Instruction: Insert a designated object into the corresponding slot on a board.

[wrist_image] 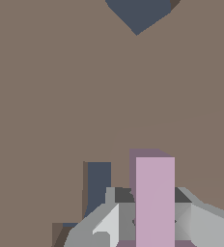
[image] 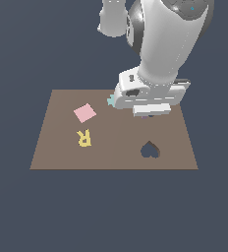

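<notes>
The brown board [image: 62, 152] lies flat. My gripper [image: 148, 114] hovers low over its far right part, shut on the lilac T block [wrist_image: 155, 198]. Only a sliver of the block [image: 144, 116] shows under the hand in the exterior view. In the wrist view the block's stem stands between the grey fingers [wrist_image: 106, 224]. The dark T-shaped slot [wrist_image: 98, 185] is partly visible just beside the block, which is offset from it and not inside it. In the exterior view the slot is mostly hidden behind the hand. The board also fills the wrist view [wrist_image: 46, 96].
The heart-shaped cut-out [image: 149, 150] is at the board's near right and shows at the wrist view's edge [wrist_image: 138, 12]. A pink square [image: 85, 112] and a yellow R [image: 84, 137] lie on the board's left half. A small teal piece [image: 110, 101] peeks out beside the hand.
</notes>
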You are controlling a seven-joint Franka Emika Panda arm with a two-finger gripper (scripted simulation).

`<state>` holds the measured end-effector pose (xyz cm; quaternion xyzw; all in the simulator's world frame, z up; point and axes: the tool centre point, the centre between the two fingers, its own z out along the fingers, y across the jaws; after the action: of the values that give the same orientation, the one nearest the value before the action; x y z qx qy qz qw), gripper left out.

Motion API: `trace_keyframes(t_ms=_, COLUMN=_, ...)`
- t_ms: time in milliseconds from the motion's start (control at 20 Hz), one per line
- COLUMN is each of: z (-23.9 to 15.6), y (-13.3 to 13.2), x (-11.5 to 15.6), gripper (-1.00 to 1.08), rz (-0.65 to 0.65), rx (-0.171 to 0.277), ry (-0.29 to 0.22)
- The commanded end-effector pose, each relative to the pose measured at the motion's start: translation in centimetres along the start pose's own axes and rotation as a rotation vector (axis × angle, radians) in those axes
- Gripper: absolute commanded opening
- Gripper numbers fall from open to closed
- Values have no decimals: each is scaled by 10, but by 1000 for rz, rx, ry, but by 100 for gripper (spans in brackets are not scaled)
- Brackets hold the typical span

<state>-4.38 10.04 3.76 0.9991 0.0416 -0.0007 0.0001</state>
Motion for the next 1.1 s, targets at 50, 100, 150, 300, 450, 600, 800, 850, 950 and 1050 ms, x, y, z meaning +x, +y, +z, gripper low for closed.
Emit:
trace_keyframes(t_ms=50, z=-2, y=-18, x=-8, gripper=-100, rz=5, rx=0, ry=0)
trace_keyframes(t_ms=100, z=-2, y=-22, x=-9, gripper=-100, rz=6, rx=0, ry=0)
trace_keyframes(t_ms=150, z=-2, y=-25, x=-10, gripper=-100, rz=7, rx=0, ry=0)
trace_keyframes(t_ms=300, z=-2, y=-30, x=-12, gripper=-100, rz=7, rx=0, ry=0)
trace_keyframes(t_ms=450, z=-2, y=-29, x=-12, gripper=-100, rz=5, rx=0, ry=0)
trace_keyframes(t_ms=600, z=4, y=-30, x=-11, gripper=-100, rz=6, rx=0, ry=0)
trace_keyframes(t_ms=800, z=8, y=-31, x=-11, gripper=100, rz=6, rx=0, ry=0)
trace_keyframes(t_ms=850, z=8, y=-31, x=-11, gripper=100, rz=6, rx=0, ry=0)
trace_keyframes(t_ms=950, z=8, y=-31, x=-11, gripper=100, rz=6, rx=0, ry=0)
trace_keyframes(t_ms=1050, z=8, y=-31, x=-11, gripper=100, rz=6, rx=0, ry=0)
